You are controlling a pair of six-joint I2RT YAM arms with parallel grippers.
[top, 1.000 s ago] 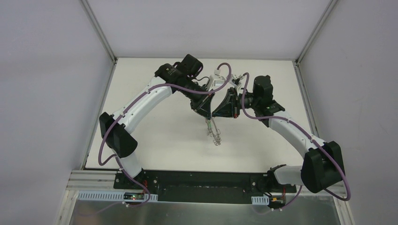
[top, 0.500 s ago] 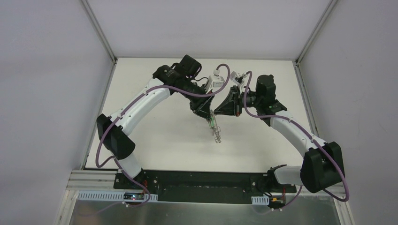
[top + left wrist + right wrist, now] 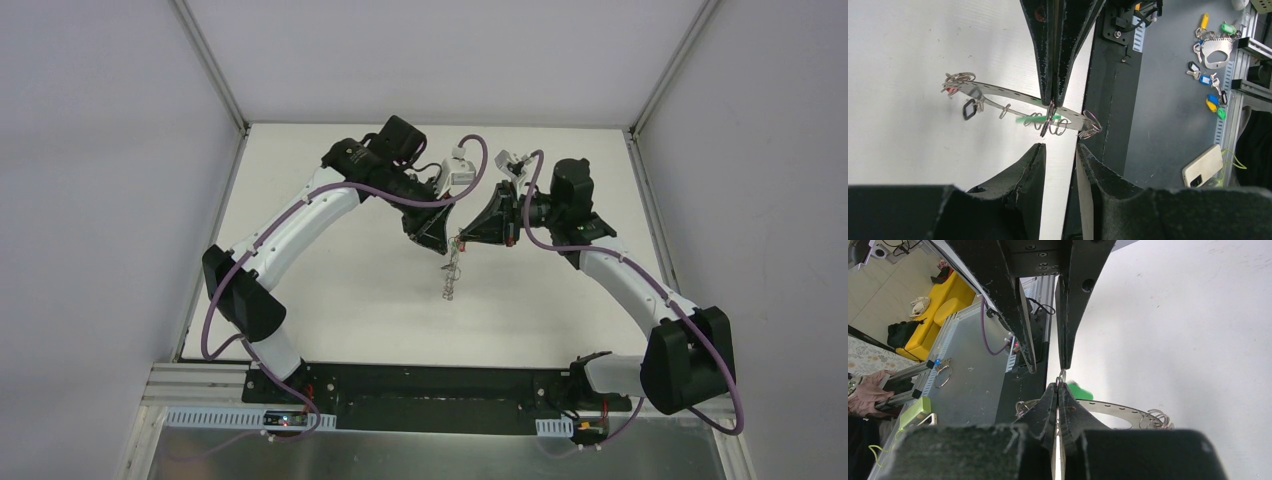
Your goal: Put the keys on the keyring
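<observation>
The keyring (image 3: 450, 278) is a flat grey band with small wire loops; it hangs in the air between the two grippers. My right gripper (image 3: 1058, 385) is shut on a wire loop at the ring's rim, also seen in the left wrist view (image 3: 1051, 102). My left gripper (image 3: 1060, 147) is open, with its jaws apart just short of the ring (image 3: 1008, 92). A green key (image 3: 1033, 119) hangs on the ring by the right gripper. A red key head (image 3: 950, 91) and a dark tag (image 3: 969, 109) hang at the far end.
The black base rail (image 3: 430, 385) runs along the near table edge. Beyond the table, the left wrist view shows a second ring with coloured keys (image 3: 1215, 50) and a phone (image 3: 1202, 165). Metal frame posts (image 3: 210, 60) stand at the back corners.
The hanging keyring has swung a little left and up. My right arm has shifted slightly, with its gripper a bit further back on the table.
</observation>
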